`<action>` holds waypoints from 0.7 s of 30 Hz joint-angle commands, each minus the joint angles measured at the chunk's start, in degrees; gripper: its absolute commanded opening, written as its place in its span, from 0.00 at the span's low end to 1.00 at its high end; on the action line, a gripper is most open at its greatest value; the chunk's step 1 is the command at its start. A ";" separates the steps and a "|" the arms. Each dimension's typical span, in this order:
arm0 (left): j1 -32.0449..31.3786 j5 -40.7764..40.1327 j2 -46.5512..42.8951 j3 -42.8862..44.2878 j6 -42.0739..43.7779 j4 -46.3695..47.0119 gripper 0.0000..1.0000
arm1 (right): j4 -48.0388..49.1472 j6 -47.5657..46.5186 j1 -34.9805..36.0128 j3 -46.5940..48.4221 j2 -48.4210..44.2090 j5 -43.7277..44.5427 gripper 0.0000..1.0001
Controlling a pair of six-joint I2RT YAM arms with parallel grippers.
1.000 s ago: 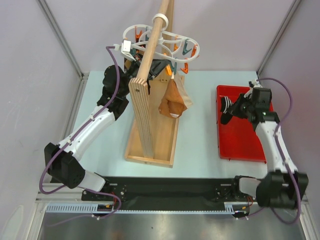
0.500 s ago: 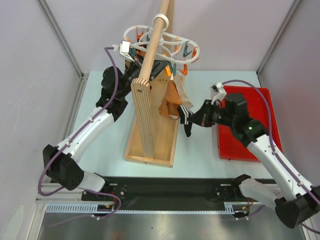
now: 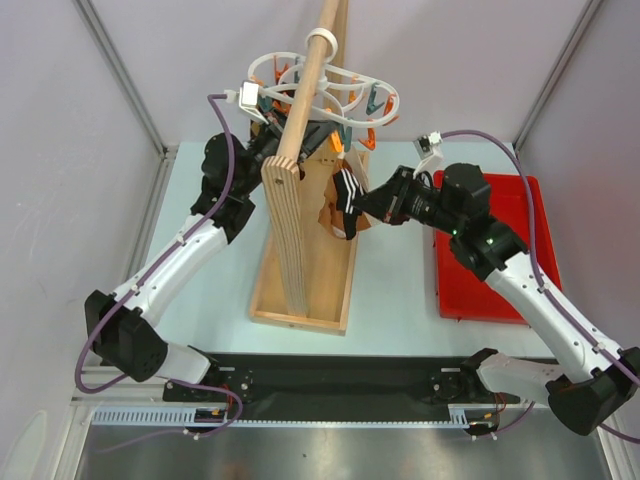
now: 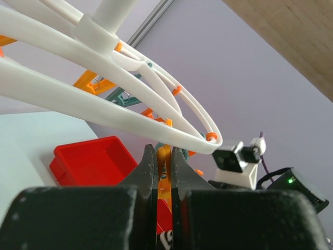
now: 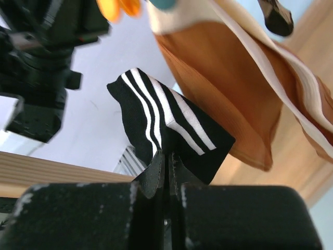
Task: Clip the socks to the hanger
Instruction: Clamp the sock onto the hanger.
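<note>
While the left tool (image 4: pixel 163 156) squeezes an orange peg (image 4: pixel 164 182) on the hanger (image 4: pixel 52 96), presumably to open it, the right tool (image 5: pixel 165 156), clamped on the striped sock (image 5: pixel 171 130), offers it from three o'clock.

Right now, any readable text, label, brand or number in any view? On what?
None readable in any view.
Black sock in the right gripper: white stripes only, no lettering.
Orange peg in the left gripper: unmarked where visible.
Hanger and red tray: no visible print.
</note>
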 commanded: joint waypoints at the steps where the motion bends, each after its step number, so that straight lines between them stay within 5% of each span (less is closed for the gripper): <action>1: -0.32 4.57 -1.60 -1.80 -2.46 -5.58 0.00 | 3.26 1.12 0.51 5.05 1.55 2.09 0.00; 21: -0.32 5.01 -2.04 -1.37 -3.43 -6.19 0.00 | 4.32 1.38 0.69 6.98 4.81 7.63 0.00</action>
